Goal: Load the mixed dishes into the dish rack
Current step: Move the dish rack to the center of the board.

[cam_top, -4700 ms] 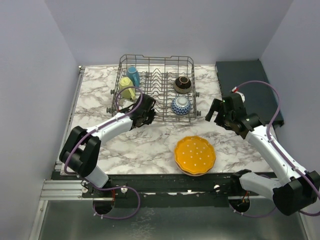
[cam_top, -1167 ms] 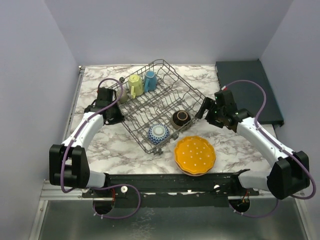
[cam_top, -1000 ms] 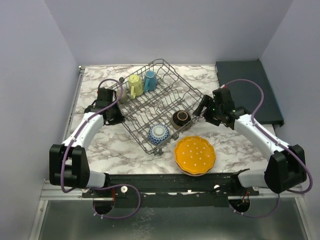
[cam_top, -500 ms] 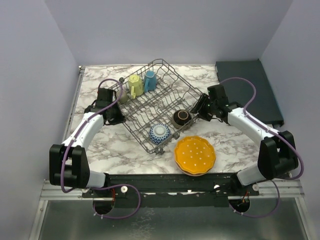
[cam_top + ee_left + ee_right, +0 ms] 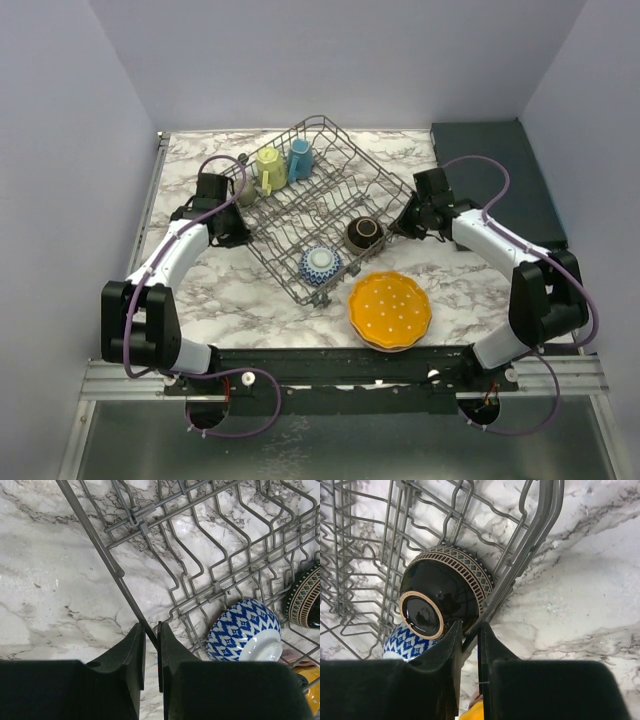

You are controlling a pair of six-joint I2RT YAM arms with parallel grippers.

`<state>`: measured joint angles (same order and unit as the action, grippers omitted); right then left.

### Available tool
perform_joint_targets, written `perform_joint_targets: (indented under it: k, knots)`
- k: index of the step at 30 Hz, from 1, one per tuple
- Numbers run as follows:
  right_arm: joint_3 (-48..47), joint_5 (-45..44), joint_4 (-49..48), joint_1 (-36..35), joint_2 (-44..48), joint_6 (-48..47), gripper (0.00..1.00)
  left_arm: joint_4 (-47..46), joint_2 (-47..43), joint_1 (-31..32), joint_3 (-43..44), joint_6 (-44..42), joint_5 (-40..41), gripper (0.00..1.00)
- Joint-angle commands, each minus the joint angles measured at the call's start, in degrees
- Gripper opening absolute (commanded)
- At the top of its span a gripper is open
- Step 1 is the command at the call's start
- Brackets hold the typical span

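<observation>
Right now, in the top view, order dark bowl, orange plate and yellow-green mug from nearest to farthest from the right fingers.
1. dark bowl, in dish rack, beside right fingers.
2. orange plate, front centre.
3. yellow-green mug, far left.

Skewed wire dish rack, orange plate outside

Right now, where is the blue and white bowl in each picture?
Top view: the blue-white bowl is near the middle, in the near corner of the dish rack.
Left wrist view: lower right, inside the rack.
Right wrist view: bottom left, mostly hidden behind the dark bowl.
Shared landmark: the dark brown bowl right beside it.
</observation>
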<state>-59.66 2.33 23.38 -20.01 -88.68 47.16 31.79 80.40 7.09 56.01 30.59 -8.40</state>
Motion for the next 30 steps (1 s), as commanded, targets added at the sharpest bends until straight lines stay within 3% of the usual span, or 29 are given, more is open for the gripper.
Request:
perform_joint_targets:
  k: [1,12,16,18,24,30]
  knots:
    - [-3.63,2.43,-5.59,-0.94,-3.17,-0.17,0.10,-10.08,4.37,1.26,4.10,-0.77,-5.48,0.00]
    - [-7.63,2.77,-5.61,-0.96,-7.18,-1.43,0.07,-10.07,8.97,0.63,8.84,-1.23,-5.17,0.00]
    - [-7.51,2.40,-5.17,-0.98,-6.81,-1.99,0.13,-9.83,8.77,0.54,8.55,-1.14,-5.57,0.01]
    - [-7.34,1.84,-4.84,-0.99,-6.26,-2.42,0.17,-9.54,8.41,0.48,8.33,-1.27,-5.58,0.08]
    - [-7.90,1.37,-3.44,-0.99,-4.68,-3.39,0.36,-7.60,6.61,0.53,8.62,-2.23,-5.40,0.44]
    - [-8.32,0.86,-1.98,-0.98,-2.92,-4.13,0.50,-4.66,4.07,0.42,8.33,-3.77,-3.13,0.54]
